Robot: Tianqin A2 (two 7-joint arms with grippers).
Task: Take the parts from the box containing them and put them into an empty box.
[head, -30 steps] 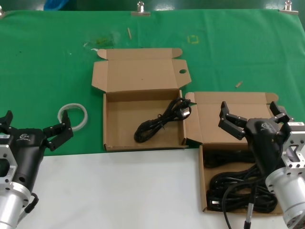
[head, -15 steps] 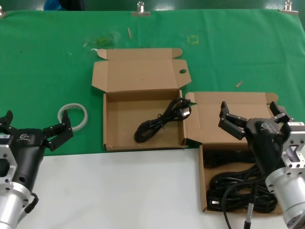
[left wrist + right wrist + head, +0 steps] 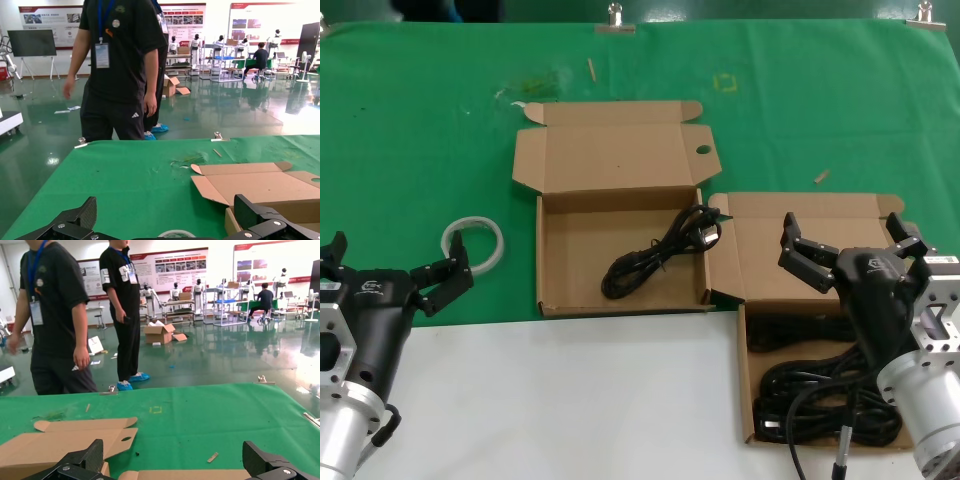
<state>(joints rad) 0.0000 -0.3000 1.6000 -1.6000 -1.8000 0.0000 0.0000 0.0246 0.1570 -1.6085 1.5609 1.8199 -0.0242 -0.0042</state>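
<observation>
The box containing the parts (image 3: 748, 400) stands at the right, its lid (image 3: 760, 250) folded back, with several black coiled cords (image 3: 815, 400) inside, partly hidden by my right arm. My right gripper (image 3: 855, 245) hovers open above the back of this box, holding nothing. The other carton (image 3: 550, 255), in the middle, has its lid (image 3: 610, 155) up and one black cord (image 3: 660, 250) lying in it. My left gripper (image 3: 392, 265) hangs open and empty at the far left, away from both boxes. In the right wrist view the open gripper (image 3: 175, 455) faces the green cloth beyond the right box's lid.
A white tape ring (image 3: 473, 243) lies on the green cloth (image 3: 420, 130) between my left gripper and the middle carton. The bare white tabletop (image 3: 570, 400) runs along the front. Small scraps (image 3: 820, 177) lie on the cloth behind the boxes. People stand beyond the table (image 3: 120, 70).
</observation>
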